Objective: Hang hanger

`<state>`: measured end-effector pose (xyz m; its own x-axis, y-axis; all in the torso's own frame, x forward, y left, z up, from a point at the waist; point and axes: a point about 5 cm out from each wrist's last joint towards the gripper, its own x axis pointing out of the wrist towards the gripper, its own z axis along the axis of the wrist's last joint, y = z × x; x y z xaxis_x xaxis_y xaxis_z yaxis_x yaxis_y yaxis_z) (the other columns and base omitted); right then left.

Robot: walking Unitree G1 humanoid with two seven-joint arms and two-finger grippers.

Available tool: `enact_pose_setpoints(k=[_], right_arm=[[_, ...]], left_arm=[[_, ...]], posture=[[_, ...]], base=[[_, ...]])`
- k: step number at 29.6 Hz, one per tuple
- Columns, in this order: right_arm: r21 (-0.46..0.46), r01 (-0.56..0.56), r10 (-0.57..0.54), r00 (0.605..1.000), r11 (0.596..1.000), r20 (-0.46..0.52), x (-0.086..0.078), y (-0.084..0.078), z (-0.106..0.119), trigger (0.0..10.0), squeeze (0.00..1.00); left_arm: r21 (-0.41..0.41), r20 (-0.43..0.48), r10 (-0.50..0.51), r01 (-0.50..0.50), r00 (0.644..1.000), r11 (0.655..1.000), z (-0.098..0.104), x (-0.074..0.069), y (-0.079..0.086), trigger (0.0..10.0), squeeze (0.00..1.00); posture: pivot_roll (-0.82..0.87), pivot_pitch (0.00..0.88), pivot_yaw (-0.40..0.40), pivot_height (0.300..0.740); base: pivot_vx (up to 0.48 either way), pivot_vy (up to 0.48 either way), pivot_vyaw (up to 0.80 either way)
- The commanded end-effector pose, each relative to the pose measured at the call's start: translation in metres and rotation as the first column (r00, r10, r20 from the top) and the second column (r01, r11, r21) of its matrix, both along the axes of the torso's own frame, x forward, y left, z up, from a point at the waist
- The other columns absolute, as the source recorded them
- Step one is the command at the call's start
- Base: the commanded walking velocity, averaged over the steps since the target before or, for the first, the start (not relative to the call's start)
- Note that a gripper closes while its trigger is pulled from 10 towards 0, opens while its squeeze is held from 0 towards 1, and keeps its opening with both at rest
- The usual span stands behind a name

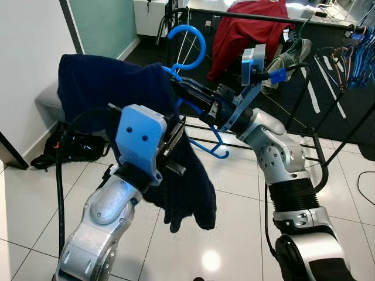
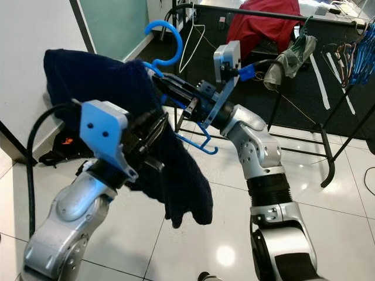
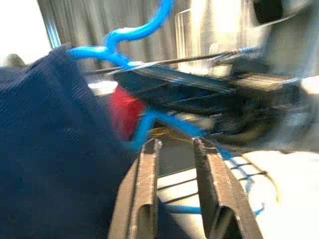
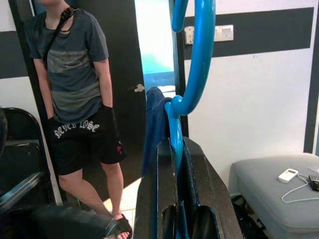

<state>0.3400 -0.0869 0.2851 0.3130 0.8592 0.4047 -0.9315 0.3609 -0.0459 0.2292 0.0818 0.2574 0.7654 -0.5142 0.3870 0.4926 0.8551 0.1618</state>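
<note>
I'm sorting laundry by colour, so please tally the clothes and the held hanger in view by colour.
Blue: 1, the hanger clamped in the right gripper.
Navy: 1, the garment draped on it, beside the left gripper.
Red: 1, the cloth behind the rack.
Grey-green: 1, the cloth hanging from the rack.
Total: 4

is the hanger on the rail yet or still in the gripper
Still in the gripper: the right gripper clamps the blue hanger, whose hook sits short of the black rail.
</note>
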Motion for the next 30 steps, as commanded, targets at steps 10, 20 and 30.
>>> enact_pose_setpoints(k=[10,20,30], right_arm=[[0.124,-0.018,0.017,1.0,0.992,0.014,-0.002,-0.012,0.017,10.0,0.0],[0.007,-0.334,0.334,0.943,0.943,-0.005,-0.034,-0.048,-0.008,10.0,0.0],[-0.095,-0.392,0.383,0.919,0.915,-0.096,-0.048,-0.047,-0.034,10.0,0.0]], left_arm=[[0.02,-0.085,-0.369,0.372,0.925,0.928,-0.007,-0.036,-0.009,10.0,1.0],[0.232,0.087,-0.146,0.123,0.985,0.965,0.05,0.001,0.092,10.0,0.0],[0.512,0.174,-0.283,0.159,0.943,0.844,0.115,0.007,0.113,10.0,0.0]], posture=[[0.0,0.12,-0.063,0.74],[0.03,0.096,-0.06,0.74],[0.03,0.071,-0.014,0.74]], base=[[0.0,0.0,0.0],[0.0,0.0,0.0],[0.0,0.0,0.0]])
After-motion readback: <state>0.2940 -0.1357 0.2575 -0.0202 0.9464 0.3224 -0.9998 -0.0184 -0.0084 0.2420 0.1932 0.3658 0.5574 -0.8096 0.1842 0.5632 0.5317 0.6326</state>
